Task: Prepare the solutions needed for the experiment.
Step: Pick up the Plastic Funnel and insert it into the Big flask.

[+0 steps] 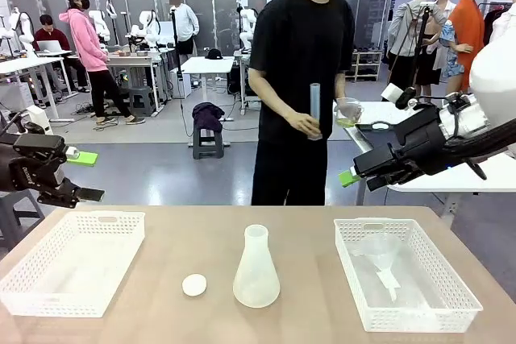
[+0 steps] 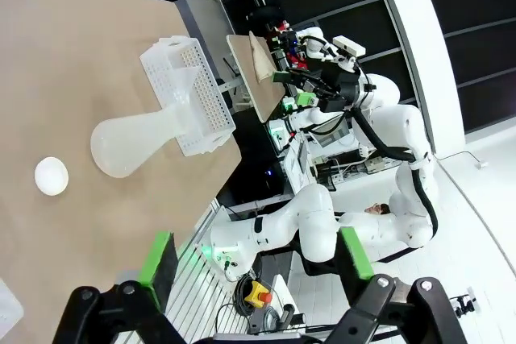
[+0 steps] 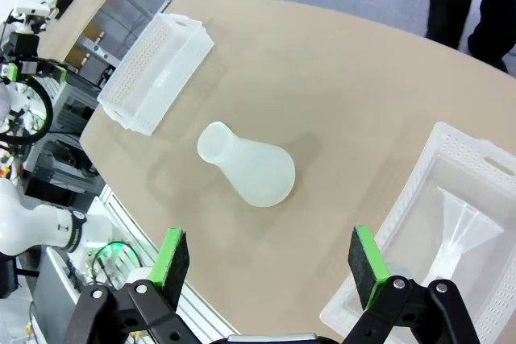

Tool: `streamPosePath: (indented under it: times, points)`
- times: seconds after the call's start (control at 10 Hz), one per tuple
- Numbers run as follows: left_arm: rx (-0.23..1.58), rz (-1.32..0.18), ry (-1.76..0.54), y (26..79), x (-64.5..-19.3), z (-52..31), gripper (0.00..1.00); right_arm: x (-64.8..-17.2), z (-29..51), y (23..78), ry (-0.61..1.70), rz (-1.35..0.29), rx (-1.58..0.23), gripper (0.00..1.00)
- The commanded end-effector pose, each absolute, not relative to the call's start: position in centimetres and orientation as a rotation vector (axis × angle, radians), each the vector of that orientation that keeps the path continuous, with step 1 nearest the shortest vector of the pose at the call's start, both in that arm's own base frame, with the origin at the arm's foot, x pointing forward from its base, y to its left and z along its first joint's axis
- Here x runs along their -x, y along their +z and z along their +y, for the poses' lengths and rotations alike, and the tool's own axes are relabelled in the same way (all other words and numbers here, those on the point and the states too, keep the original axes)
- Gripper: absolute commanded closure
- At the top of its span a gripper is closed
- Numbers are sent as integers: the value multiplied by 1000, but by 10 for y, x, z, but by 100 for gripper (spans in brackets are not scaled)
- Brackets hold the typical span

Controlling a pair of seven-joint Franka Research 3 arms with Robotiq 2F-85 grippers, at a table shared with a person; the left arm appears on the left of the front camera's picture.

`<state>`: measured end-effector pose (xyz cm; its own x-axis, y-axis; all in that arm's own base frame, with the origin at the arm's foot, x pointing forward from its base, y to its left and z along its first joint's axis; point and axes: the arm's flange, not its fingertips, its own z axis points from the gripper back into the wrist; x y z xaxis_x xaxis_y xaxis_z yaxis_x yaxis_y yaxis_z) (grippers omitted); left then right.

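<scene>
Two grippers, both spread wide and holding nothing: the left gripper [image 1: 85, 176] hangs past the far-left corner of the table [image 1: 314, 227], the right gripper [image 1: 355, 176] past its far edge, right of centre. The conical flask [image 1: 256, 271] stands upright mid-table, toward the near edge, neck up, looks empty tbh. Right one seems closer.

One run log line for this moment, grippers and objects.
left gripper open, raised | right gripper open, raised | flask upright, centre | funnel in right basket | person holds cylinder, jug
</scene>
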<state>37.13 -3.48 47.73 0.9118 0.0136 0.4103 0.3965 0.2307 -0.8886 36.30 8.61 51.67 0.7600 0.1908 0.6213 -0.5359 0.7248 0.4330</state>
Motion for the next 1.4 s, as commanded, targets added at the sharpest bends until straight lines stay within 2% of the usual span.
streamPosePath:
  times: [0.0,0.1,0.2,0.4,0.8,1.3]
  points:
    - [1351,-373,-274,478,-372,-37,0,-365,84,502,478,-619,-496,0]
    - [1351,-373,-274,478,-372,-37,0,-372,83,512,658,-647,-357,0]
    - [1351,-373,-274,478,-372,-37,0,-386,80,524,794,-599,-203,0]
    - [1351,-373,-274,478,-372,-37,0,-422,73,544,963,-470,-101,0]
    - [1351,-373,-274,478,-372,-37,0,-450,68,562,1123,-286,-61,0]
    - [1351,-373,-274,478,-372,-37,0,-443,75,558,1073,-327,-87,0]
